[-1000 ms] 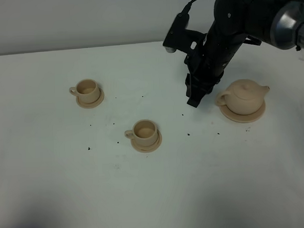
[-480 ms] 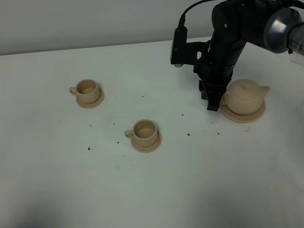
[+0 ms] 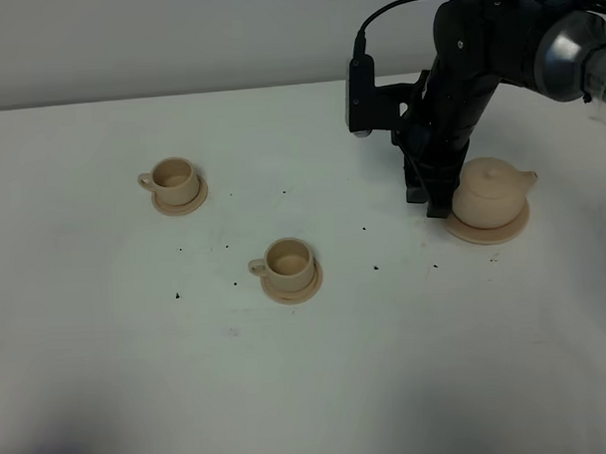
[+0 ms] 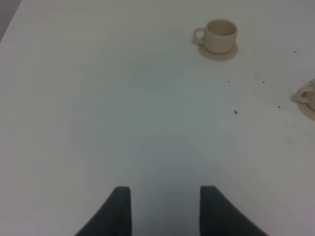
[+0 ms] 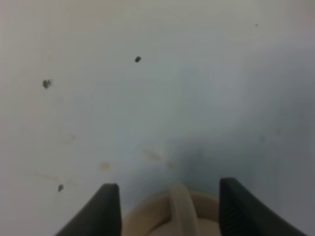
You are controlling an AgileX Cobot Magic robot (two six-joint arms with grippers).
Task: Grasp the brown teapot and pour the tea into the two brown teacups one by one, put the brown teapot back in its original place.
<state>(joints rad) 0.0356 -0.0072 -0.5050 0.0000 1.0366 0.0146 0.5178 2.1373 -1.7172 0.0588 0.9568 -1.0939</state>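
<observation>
The brown teapot (image 3: 491, 189) sits on its wide saucer, the original place (image 3: 484, 231), at the right of the table. My right gripper (image 3: 432, 203) hangs at the teapot's handle side, pointing down. In the right wrist view this gripper (image 5: 168, 187) is open, and the loop handle (image 5: 182, 209) stands between its two fingers without touching either. The two brown teacups stand on small saucers, one at the left (image 3: 174, 179) and one nearer the middle (image 3: 289, 259). My left gripper (image 4: 165, 196) is open over bare table, well short of the left cup (image 4: 220, 35).
The white table (image 3: 319, 386) carries a few dark specks (image 3: 176, 294) between the cups and the teapot. The second cup's saucer (image 4: 309, 102) shows at the edge of the left wrist view. A grey wall runs behind the table.
My right arm has moved right and come down beside the teapot, so its fingers now straddle the handle. Teapot and cups have not moved.
</observation>
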